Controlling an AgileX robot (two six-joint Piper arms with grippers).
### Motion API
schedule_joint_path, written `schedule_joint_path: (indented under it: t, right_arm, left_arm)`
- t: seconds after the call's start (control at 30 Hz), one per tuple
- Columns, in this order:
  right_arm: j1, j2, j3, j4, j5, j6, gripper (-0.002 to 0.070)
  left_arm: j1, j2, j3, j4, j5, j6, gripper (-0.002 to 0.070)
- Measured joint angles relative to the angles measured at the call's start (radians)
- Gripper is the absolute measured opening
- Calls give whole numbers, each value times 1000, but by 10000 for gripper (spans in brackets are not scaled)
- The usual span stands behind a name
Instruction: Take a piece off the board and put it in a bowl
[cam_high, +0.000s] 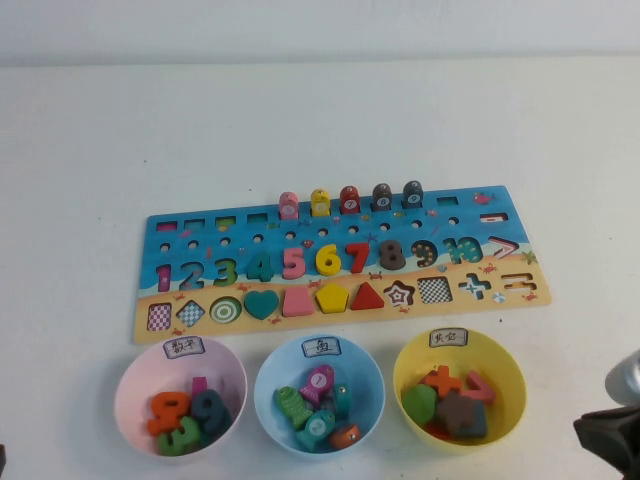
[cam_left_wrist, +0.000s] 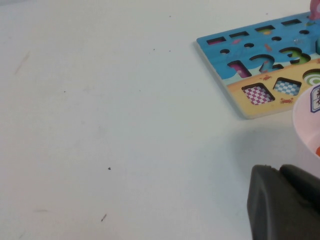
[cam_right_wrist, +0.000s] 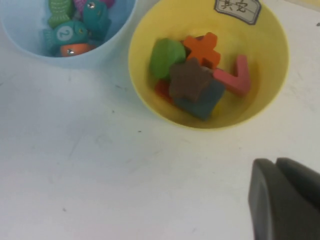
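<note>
The dark brown star piece (cam_high: 458, 410) lies in the yellow bowl (cam_high: 505, 365), on top of several other shape pieces; it also shows in the right wrist view (cam_right_wrist: 189, 79), inside the bowl (cam_right_wrist: 175, 20). The long blue and tan board (cam_high: 500, 215) lies behind the bowls, and its star slot (cam_high: 399, 294) is empty. My right gripper (cam_right_wrist: 275, 162) is shut and empty, low over the table beside the yellow bowl, at the front right (cam_high: 610, 435). My left gripper (cam_left_wrist: 276, 170) is shut and empty, near the pink bowl, left of the board (cam_left_wrist: 215, 55).
A pink bowl (cam_high: 135, 385) with number pieces and a light blue bowl (cam_high: 270, 385) with fish pieces stand in a row left of the yellow bowl. Five pegs (cam_high: 350, 199) stand along the board's far edge. Bare white table lies to the left.
</note>
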Motion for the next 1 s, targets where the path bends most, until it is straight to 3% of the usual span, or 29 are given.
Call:
schedule_joint_path:
  t: [0.13,0.43,0.57,0.73,1.0]
  right_arm:
    - [-89,-60,124,-21,-128,-1,-16]
    - [-512,-322,400,-36,-427,-4,-17]
    - [-645,-468,509,-50,-510,-4,-17]
    - [-718,-654,558,-61,-513,-4,-17]
    - [-682,-843,559,-67,-357,-5,-17]
  left_arm:
    - [0,0,0,0,0,0,-3]
    - [0,0,0,0,0,0,-3]
    - [0,0,0,0,0,0,-3]
    - [0,0,0,0,0,0,-3]
    - [0,0,0,0,0,0,-3]
